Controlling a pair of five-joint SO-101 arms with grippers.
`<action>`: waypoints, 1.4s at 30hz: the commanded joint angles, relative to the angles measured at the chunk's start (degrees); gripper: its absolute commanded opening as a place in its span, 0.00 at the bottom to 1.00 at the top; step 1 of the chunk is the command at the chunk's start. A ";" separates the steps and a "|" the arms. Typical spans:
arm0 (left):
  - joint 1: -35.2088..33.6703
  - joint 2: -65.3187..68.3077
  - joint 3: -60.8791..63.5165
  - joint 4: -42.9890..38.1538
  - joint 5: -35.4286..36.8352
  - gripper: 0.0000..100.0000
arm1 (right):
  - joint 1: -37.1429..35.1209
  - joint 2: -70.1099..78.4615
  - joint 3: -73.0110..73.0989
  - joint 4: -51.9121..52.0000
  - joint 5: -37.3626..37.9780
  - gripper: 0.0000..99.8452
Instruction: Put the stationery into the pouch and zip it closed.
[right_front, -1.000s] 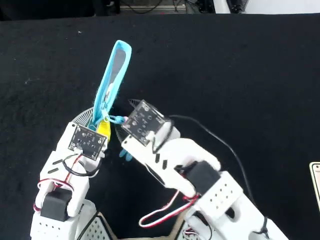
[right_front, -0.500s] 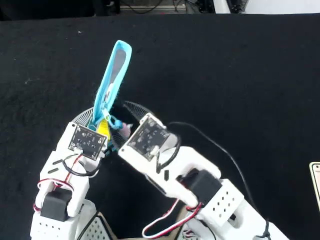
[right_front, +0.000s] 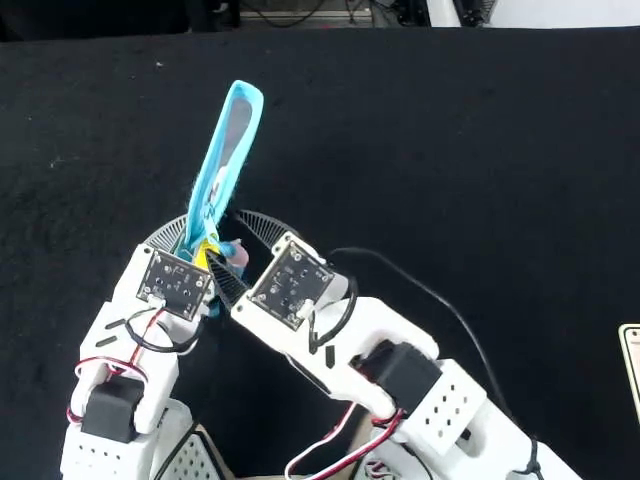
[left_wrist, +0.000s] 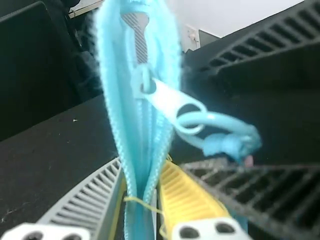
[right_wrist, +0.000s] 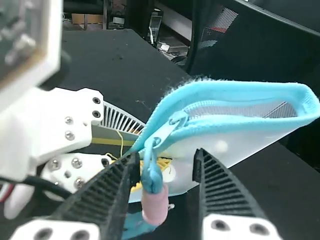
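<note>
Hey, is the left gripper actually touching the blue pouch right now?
Touching. The left wrist view shows the lower edge of the pouch pinched in the left gripper, between its grey and yellow jaws.

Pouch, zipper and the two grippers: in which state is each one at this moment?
pouch: on edge, held at one end.
zipper slider: near the held end; teeth open beyond it, a short stretch joined before it.
pull tab: hanging, not pinched.
left gripper: shut on the pouch.
right gripper: open, one finger on each side of the pull tab.
</note>
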 joint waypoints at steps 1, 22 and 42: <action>-0.40 -0.53 -1.45 -1.93 -0.53 0.03 | -0.44 -1.45 -0.57 -1.58 0.00 0.04; -0.40 -0.53 -1.45 -2.02 -0.53 0.03 | 2.90 -16.48 2.68 -0.26 -0.44 0.01; -0.40 -0.53 -1.45 -2.02 -0.53 0.03 | 6.68 -10.33 3.12 -6.33 -2.73 0.01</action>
